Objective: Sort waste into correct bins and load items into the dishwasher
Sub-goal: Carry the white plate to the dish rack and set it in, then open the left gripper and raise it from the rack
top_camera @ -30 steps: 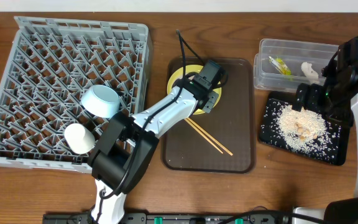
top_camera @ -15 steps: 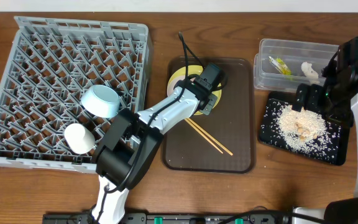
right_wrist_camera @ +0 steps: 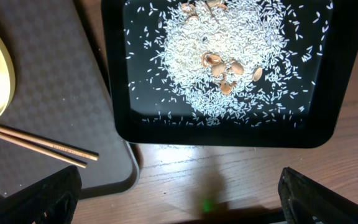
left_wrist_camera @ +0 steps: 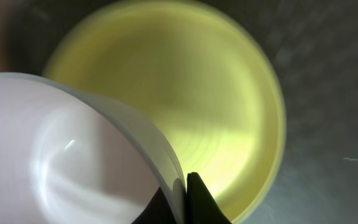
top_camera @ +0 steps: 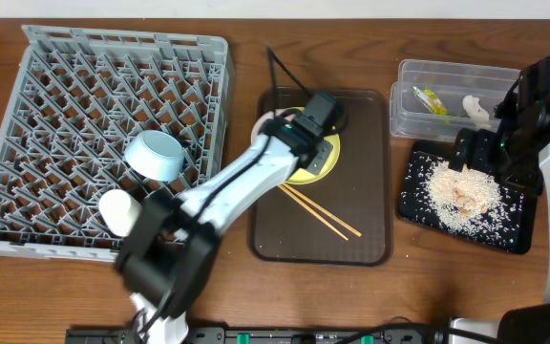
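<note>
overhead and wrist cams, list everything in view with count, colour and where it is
dish rack: 1, grey, left side of the table
light blue bowl: 1, light blue, in the rack, near-right part
white bowl: 2, white, one at the rack's near edge, one in the left gripper
serving tray: 1, dark brown, centre
plate: 1, pale yellow, on the serving tray's far part
chopsticks: 2, wood, on the serving tray beside the plate
tub: 1, clear, far right
wrapper: 1, green-and-yellow, in the tub
paper scrap: 1, white, in the tub
black tray: 1, black, right, nearer than the tub
rice scraps: a pile, whitish, in the black tray
table: 1, brown wood
left gripper: over the plate, holding a white bowl
right gripper: open, above the black tray's edge
</note>
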Tool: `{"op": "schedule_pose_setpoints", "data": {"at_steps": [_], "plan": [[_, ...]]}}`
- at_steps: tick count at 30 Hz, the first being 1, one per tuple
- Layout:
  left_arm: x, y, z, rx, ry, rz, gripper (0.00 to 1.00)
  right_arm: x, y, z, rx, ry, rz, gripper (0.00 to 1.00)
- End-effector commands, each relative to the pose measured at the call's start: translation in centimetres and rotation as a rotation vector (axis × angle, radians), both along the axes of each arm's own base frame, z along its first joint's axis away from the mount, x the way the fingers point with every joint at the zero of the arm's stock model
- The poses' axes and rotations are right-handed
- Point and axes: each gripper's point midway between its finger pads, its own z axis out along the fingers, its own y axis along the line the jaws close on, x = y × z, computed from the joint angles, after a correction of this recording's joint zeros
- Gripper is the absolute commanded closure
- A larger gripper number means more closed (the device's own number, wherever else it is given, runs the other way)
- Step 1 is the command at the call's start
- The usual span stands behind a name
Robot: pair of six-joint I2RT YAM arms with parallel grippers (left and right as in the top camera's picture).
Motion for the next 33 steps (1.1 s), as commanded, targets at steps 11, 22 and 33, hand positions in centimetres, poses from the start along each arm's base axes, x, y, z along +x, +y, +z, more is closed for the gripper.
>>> {"op": "schedule_pose_setpoints", "data": {"at_steps": [11, 22, 33], "plan": [[2.8, 7.2, 12.2, -0.461, -0.035, 0.08, 0.92, 0.2, -0.3, 0.7, -0.014, -0.021, -0.015, 0.01], [3.9, 15.2, 18.5, -1.038, 0.027, -0.019, 0.92, 0.2, -0.3, 0.7, -0.014, -0.021, -0.015, 0.01], [5.1, 19.7, 16.5, -1.286, 0.143, 0.006, 0.92, 0.2, -0.3, 0.7, -0.014, -0.02, -0.015, 0.01]]}}
